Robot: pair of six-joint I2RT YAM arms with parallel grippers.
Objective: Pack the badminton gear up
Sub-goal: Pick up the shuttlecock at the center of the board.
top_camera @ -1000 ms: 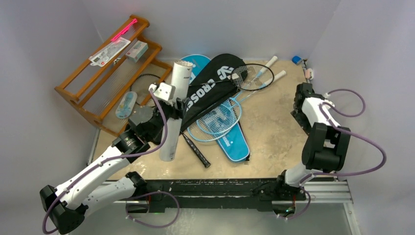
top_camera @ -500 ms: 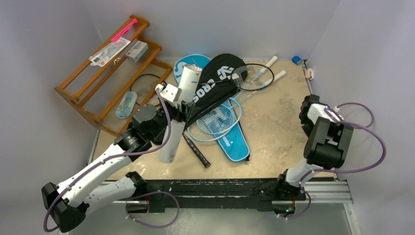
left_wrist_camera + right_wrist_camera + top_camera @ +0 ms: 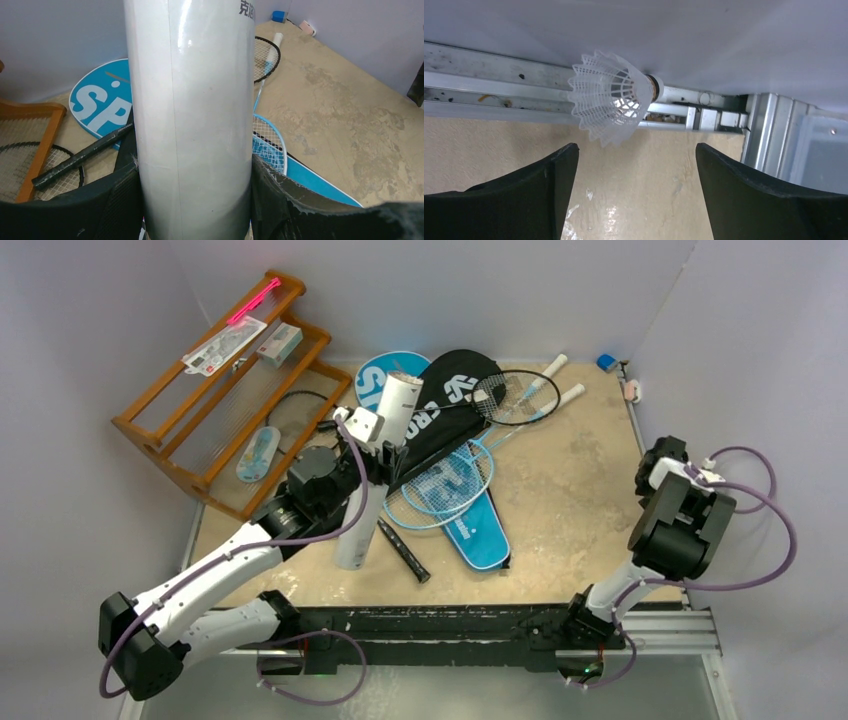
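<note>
At left, the left gripper point(image 3: 195, 172) clamps the long white tube point(image 3: 378, 470) mid-body and tilts it beside the rackets point(image 3: 447, 485), likely to present its mouth for loading. At right, the right gripper point(image 3: 636, 150) gapes wide and empty, aimed at 1 shuttlecock point(image 3: 611, 102) lying against the table's metal rail point(image 3: 499, 75).

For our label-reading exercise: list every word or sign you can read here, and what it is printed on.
"SP": blue cover, rest hidden.
"CRO": black cover, rest hidden.
Chinese characters, cut off: white tube.
Too small to read: packets on the wooden rack.
</note>
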